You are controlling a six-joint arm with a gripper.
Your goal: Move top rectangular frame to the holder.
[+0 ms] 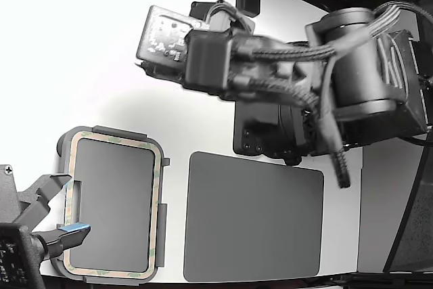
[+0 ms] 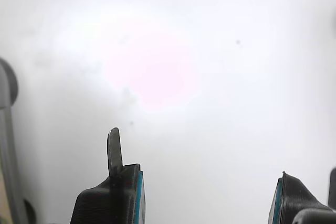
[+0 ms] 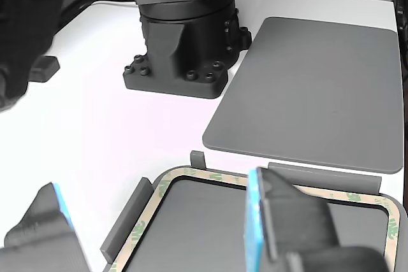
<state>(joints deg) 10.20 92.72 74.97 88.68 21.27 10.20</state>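
No brand, label or legible writing appears in any view.

Exterior view: the arm (image 1: 325, 79) crosses the upper right of the picture, its wrist end reaching toward upper centre over the white table (image 1: 88, 52). The holder (image 1: 101, 135) lies at lower left, a light grey tray with raised edge tabs. The top rectangular frame (image 1: 160, 201), tan with greenish mottling, lies seated inside the holder's rim, its open centre showing grey. Just beside it, at lower centre, lies the dark grey mat (image 1: 254, 218), apart from the holder. A second gripper (image 1: 57, 225) with blue-edged fingers enters at the lower left corner, over the frame's edge.

Wrist view: the gripper (image 2: 207, 198) shows two dark fingers with teal pads (image 2: 138, 198) at the lower edge, spread well apart with only bare white table between them. A grey edge shows at the far left; what it is cannot be told.

Other view: the arm's black base (image 3: 182, 49) stands at upper centre, with the mat (image 3: 312, 93) to its right in the picture. The holder's tabs (image 3: 127, 218) and the frame (image 3: 210, 174) show at the bottom, partly hidden by two blue-padded fingers (image 3: 255, 221) close to the lens, also spread.
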